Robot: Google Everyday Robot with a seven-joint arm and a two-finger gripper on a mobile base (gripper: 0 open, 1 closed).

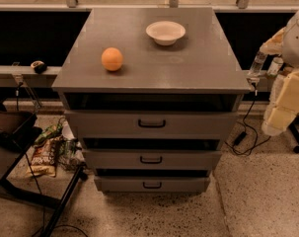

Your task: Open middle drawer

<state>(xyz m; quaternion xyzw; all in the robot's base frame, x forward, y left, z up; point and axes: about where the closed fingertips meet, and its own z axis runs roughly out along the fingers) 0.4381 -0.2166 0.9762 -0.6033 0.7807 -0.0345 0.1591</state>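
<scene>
The grey cabinet (149, 73) has three drawers stacked in its front. The middle drawer (114, 160) is a wide grey flat front with a short black loop handle (151, 159), and it sits pushed in. Above it is the taller drawer front (104, 124) with a wider black handle. Below it is the smallest drawer front (119, 184). My gripper (265, 67) hangs at the right edge of the view, beside the cabinet's right front corner. It is well above and to the right of the middle drawer's handle. It is open and holds nothing.
An orange (112, 59) and a white bowl (165, 32) sit on the cabinet top. Snack bags (48, 154) and a black stand leg (62, 201) lie on the floor at left. A black cable (245, 137) runs across the floor at right.
</scene>
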